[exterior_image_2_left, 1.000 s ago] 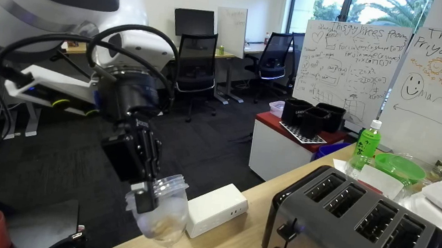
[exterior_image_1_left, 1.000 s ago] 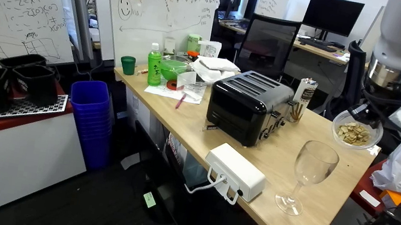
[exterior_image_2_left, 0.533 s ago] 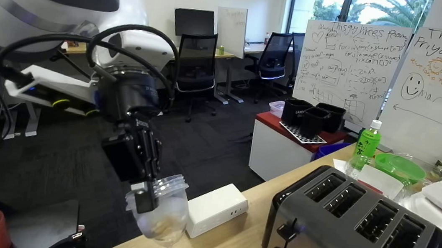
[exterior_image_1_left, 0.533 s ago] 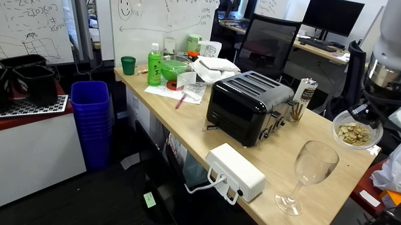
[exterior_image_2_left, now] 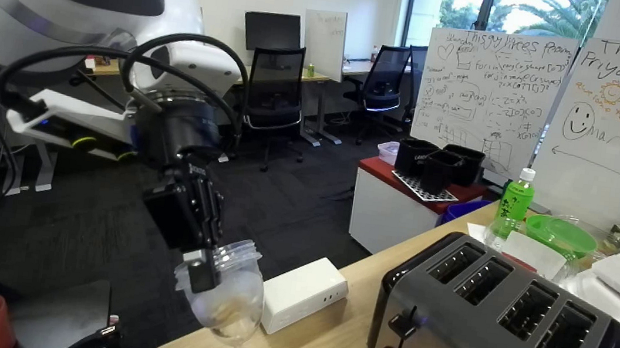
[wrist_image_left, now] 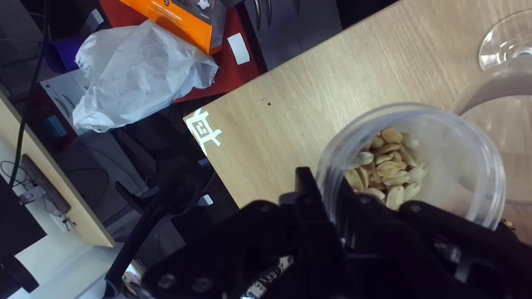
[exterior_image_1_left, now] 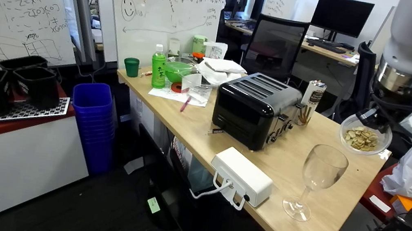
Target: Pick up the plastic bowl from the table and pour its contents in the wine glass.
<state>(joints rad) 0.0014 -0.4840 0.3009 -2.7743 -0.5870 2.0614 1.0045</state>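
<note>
Wrist view: two jaws pinch one plastic bowl [wrist_image_left: 447, 162] near one wine glass [wrist_image_left: 514, 126]

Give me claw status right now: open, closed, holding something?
Claw: closed on the rim of the clear plastic bowl, holding it over the table's end with what look like peanuts inside.

Black toaster [exterior_image_1_left: 254, 108], green bottle [exterior_image_1_left: 159, 68], whiteboards [exterior_image_1_left: 164, 14]
</note>
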